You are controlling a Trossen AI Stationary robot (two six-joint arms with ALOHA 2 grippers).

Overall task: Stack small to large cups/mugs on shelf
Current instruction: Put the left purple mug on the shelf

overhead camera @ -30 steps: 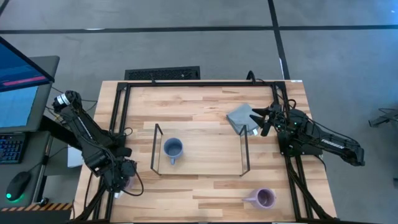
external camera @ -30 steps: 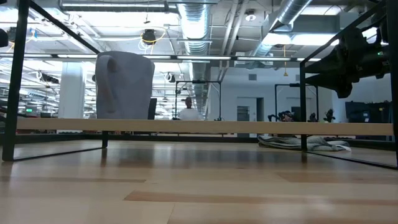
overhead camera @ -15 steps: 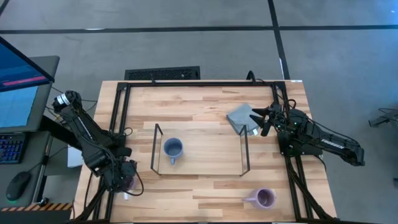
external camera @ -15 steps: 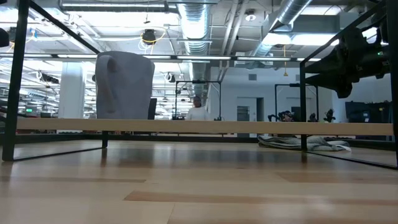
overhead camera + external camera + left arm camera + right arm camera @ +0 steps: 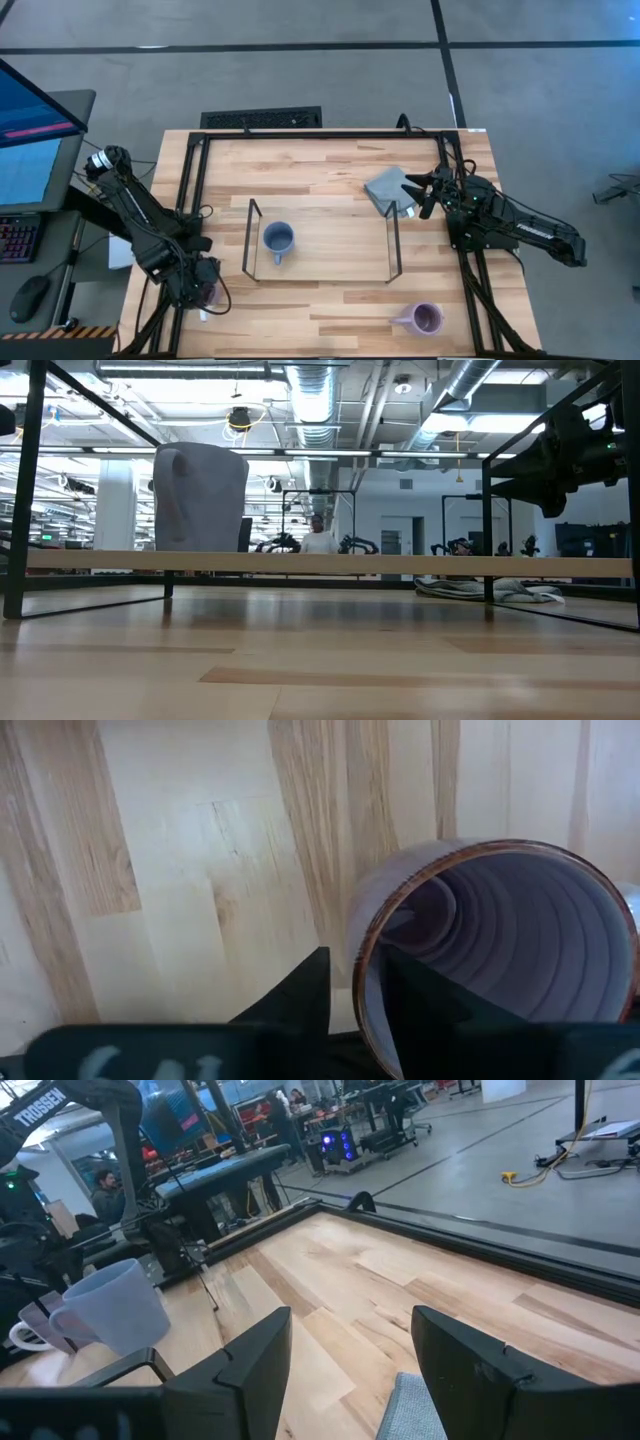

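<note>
The light is bright and even, from long ceiling lamps (image 5: 470, 420) in the room. Shadows on the table (image 5: 330, 170) are soft and faint. Up close, the purple mug (image 5: 500, 950) looks blurry, and perhaps stretched at the edges.

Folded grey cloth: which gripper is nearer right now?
Right. The right gripper hangs open at the folded grey cloth, by the shelf's right end frame. The left gripper is across the table at the near left edge, closing on a lavender mug's rim.
</note>
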